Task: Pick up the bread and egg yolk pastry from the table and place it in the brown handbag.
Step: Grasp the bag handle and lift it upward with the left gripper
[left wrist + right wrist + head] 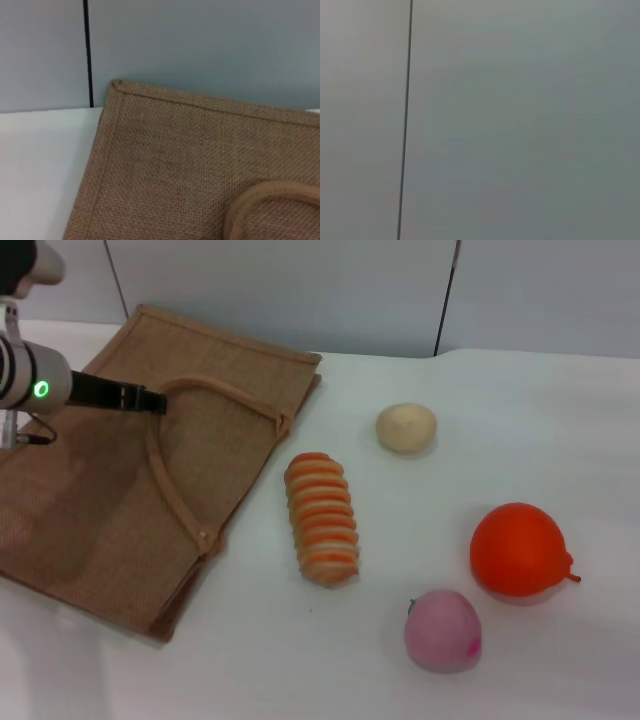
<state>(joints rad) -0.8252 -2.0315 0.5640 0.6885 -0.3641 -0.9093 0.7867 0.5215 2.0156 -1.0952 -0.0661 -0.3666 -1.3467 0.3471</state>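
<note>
The brown handbag [120, 490] lies flat on the left of the white table; its corner and a handle loop also show in the left wrist view [190, 165]. My left gripper [150, 399] is over the bag, its thin black fingers part open at the upper handle loop [225, 393]. The striped orange and cream bread [321, 518] lies just right of the bag. The pale egg yolk pastry [406, 427] sits behind it to the right. My right gripper is out of view; its wrist view shows only a grey wall.
An orange round fruit [519, 550] and a pink ball [443, 630] sit at the front right of the table. A grey wall with dark seams stands behind the table.
</note>
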